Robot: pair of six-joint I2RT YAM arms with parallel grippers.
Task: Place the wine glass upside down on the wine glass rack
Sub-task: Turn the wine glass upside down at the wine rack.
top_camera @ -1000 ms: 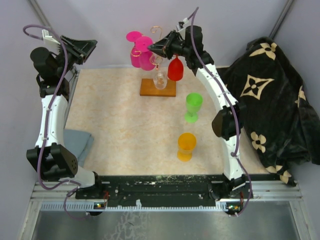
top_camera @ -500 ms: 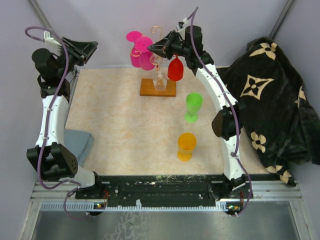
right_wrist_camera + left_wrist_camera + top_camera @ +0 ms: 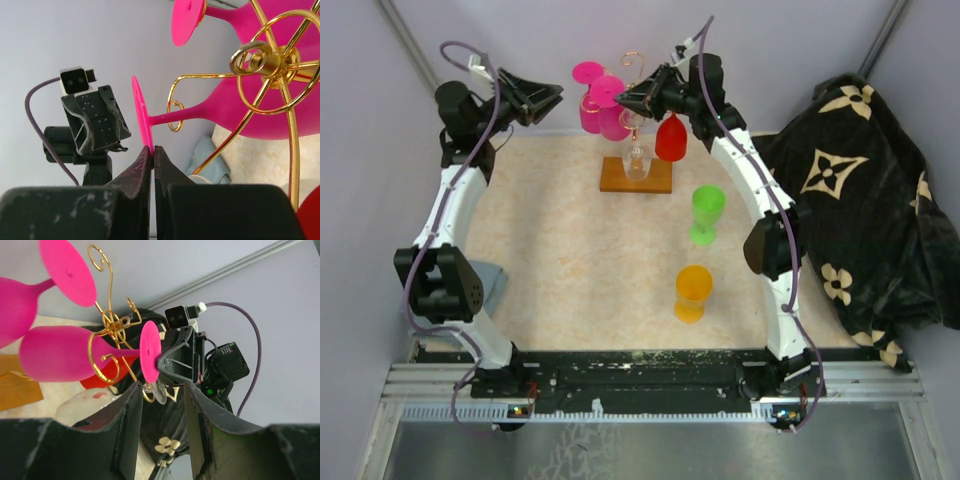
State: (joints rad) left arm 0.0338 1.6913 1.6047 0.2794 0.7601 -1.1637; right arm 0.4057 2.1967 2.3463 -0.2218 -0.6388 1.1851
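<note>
Right wrist: catching right gripper (image 3: 152, 149) closed tight at foot of the wine glass (image 3: 235, 109), stem hanging in the wine glass rack (image 3: 280, 59) curl; left gripper (image 3: 164, 390) agape, empty. Better nudge gently, seat stem fully, retreat straight.

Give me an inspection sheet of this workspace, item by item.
Surface: beige speckled tabletop.
Job's things: wine glass rack at the far side; two pink glasses, a red glass and a clear glass hang on it.
Clutter: green glass and orange glass upright on the tabletop; blue-grey cloth at the left edge.
Tools: left tool open, empty, beside the rack; right tool shut, tips at a pink glass's foot.
Cables: purple cables along both arms, none seen snagged.
Surroundings: black patterned blanket at right.
</note>
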